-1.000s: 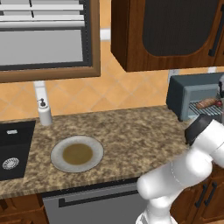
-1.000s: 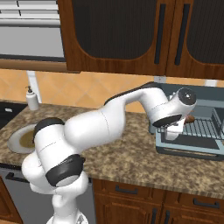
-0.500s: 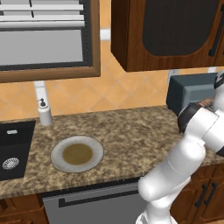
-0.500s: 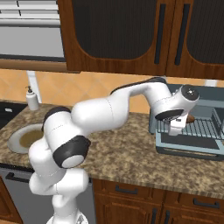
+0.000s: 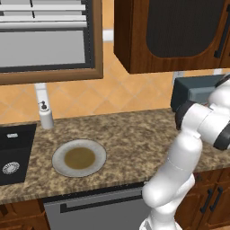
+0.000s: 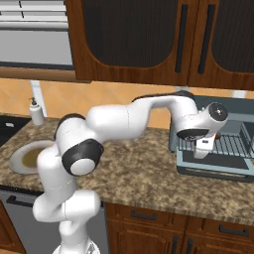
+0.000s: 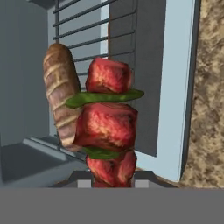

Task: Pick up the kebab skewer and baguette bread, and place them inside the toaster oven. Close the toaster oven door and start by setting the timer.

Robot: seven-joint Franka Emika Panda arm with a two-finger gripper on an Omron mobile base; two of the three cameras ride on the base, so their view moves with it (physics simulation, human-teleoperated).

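Observation:
In the hand view my gripper [image 7: 112, 183] is shut on the lower end of the kebab skewer [image 7: 109, 118], whose red meat chunks and green slices stand up in front of the camera. Just behind it, the baguette bread [image 7: 60, 94] lies on the wire rack [image 7: 87, 26] inside the toaster oven. In the right base view the gripper [image 6: 202, 148] hangs at the mouth of the toaster oven [image 6: 225, 106], above the toaster oven door [image 6: 213, 167], which is folded down open. The oven's grey-blue box [image 5: 193, 92] also shows at the right of the left base view, partly behind my arm.
A round plate [image 5: 79, 157] with a brownish centre lies on the granite counter left of the arm; it also shows as the plate [image 6: 25, 158] at the left edge. A soap dispenser [image 5: 45, 116] stands by the wall next to the black sink [image 5: 13, 152]. Dark wall cabinets hang above the oven.
My arm's elbow has swung up and toward the oven. The gripper has stayed at the oven mouth with the skewer in it, dipping slightly.

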